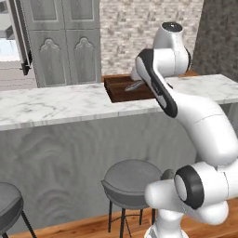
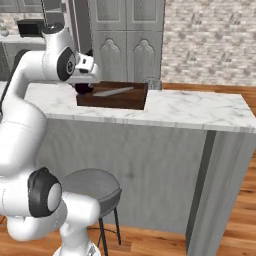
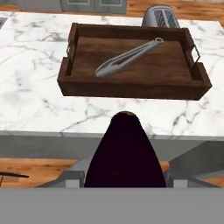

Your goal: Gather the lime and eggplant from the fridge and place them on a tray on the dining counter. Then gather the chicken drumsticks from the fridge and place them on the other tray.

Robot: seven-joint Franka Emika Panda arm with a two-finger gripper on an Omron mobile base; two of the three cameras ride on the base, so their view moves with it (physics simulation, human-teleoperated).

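The gripper (image 3: 124, 177) holds a dark purple eggplant (image 3: 124, 153) between its fingers, above the near edge of the marble counter (image 3: 35, 105). Just beyond sits a dark wooden tray (image 3: 131, 89) with grey tongs (image 3: 127, 57) lying inside it. A toaster (image 3: 161, 16) stands behind the tray.

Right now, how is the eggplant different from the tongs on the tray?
The eggplant is dark purple, fat and rounded; the tongs are grey metal, thin and long. The eggplant is held between the fingers, short of the counter; the tongs lie flat inside the wooden tray. The eggplant points toward the tray, while the tongs lie diagonally across it. Both are longer than wide.
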